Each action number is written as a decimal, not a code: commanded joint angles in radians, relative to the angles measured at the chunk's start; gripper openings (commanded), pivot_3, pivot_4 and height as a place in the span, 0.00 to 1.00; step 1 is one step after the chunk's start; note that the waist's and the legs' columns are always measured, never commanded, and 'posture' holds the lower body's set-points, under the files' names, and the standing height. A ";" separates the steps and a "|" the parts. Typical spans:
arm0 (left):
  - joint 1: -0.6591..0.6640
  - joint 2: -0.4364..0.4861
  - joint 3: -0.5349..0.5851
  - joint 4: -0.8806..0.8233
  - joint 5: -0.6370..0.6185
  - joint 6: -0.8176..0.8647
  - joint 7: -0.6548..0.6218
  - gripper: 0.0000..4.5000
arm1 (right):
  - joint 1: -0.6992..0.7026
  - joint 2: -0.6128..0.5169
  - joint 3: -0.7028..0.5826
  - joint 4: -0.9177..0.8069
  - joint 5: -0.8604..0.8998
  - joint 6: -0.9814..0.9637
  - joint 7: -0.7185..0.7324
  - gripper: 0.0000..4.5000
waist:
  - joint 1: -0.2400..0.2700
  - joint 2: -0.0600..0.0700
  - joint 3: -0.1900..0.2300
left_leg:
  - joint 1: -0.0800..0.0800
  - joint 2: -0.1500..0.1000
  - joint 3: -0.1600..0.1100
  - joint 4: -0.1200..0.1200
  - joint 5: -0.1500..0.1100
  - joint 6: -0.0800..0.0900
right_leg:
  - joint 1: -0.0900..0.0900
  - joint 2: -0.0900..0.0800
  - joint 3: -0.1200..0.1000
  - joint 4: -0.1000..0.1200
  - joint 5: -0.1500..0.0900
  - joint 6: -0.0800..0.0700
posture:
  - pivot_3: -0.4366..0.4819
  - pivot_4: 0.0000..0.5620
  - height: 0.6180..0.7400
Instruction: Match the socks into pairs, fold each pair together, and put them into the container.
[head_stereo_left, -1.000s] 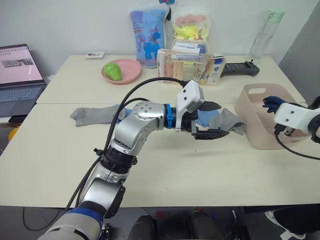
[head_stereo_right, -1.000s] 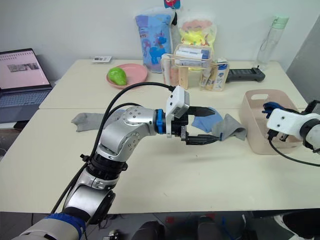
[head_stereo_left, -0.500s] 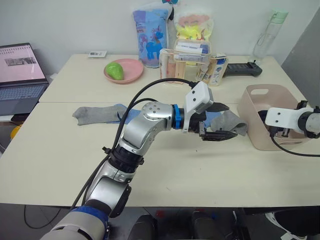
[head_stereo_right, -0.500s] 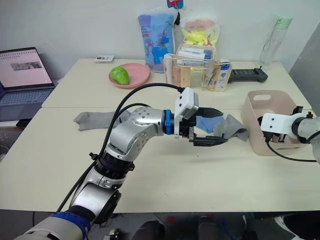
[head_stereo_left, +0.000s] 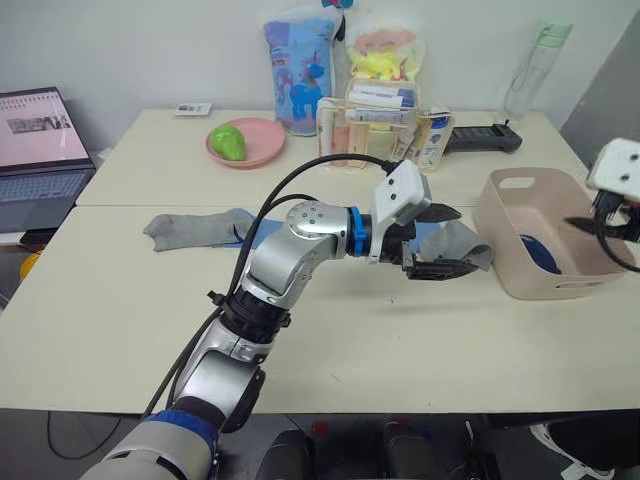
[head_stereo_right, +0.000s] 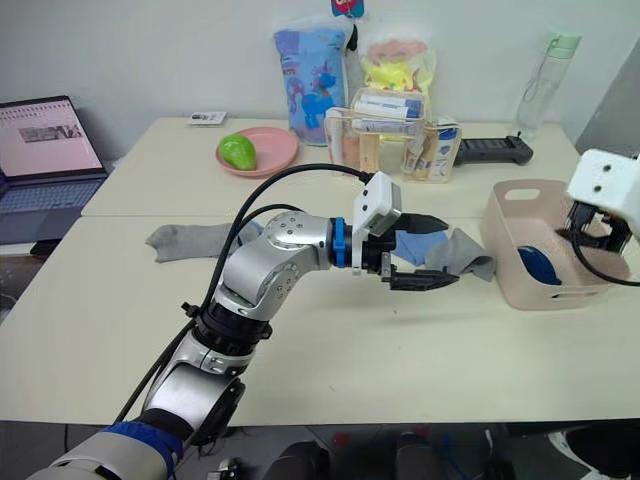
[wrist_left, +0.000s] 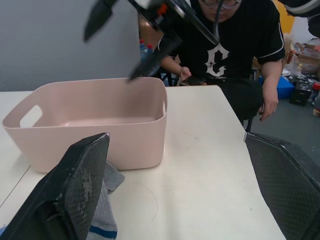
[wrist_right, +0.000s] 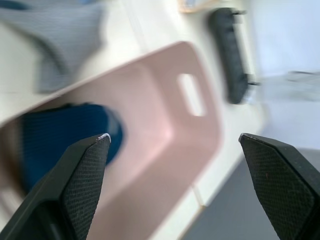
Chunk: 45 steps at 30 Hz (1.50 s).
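I'm working down from the table (head_stereo_left: 100, 320) to the container (head_stereo_left: 505, 262), which sits at about three o'clock on it with a folded dark navy pair (head_stereo_left: 541, 253) lying inside. My right gripper (wrist_right: 170, 165) hangs above the tub, jaws spread wide and empty. My left gripper (head_stereo_left: 440, 241) reaches across at mid-table, fingers also wide apart with nothing between them, hovering well above a grey sock (head_stereo_left: 462, 243) that touches a light blue sock (head_stereo_right: 418, 243). Another grey sock (head_stereo_left: 185, 229) lies well apart at nine o'clock beside a second light blue sock (head_stereo_left: 243, 224). I judge one pair stowed and the next matching step open. To do it well, I'd lower the left fingers squarely over the near grey sock's middle, pinch only that one layer, and keep the blue one out of the bite.
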 joint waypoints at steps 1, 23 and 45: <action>-0.004 0.001 -0.011 -0.016 -0.001 -0.006 -0.012 1.00 | 0.043 0.036 0.034 0.015 -0.070 -0.049 -0.088 1.00 | 0.001 0.000 0.000 | 0.000 0.000 0.000 0.000 0.000 0.000 | 0.000 0.000 0.000 0.000 0.000 0.000 | 0.48 0.27 0.69; 0.817 0.492 0.508 -0.127 0.014 -0.307 0.058 1.00 | 0.460 0.644 -0.005 -0.723 0.385 0.272 -0.362 1.00 | 0.023 0.001 0.000 | -0.001 0.000 -0.005 0.000 -0.001 0.002 | -0.001 -0.002 -0.001 0.001 0.000 0.000 | 0.48 0.27 0.69; 0.510 0.225 0.277 0.115 0.224 -0.408 0.343 1.00 | 0.481 0.654 0.116 -0.743 0.452 0.371 -0.420 1.00 | 0.027 -0.005 -0.004 | 0.000 -0.002 -0.005 0.000 -0.002 0.003 | 0.000 -0.001 -0.005 0.001 0.000 0.000 | 0.48 0.27 0.69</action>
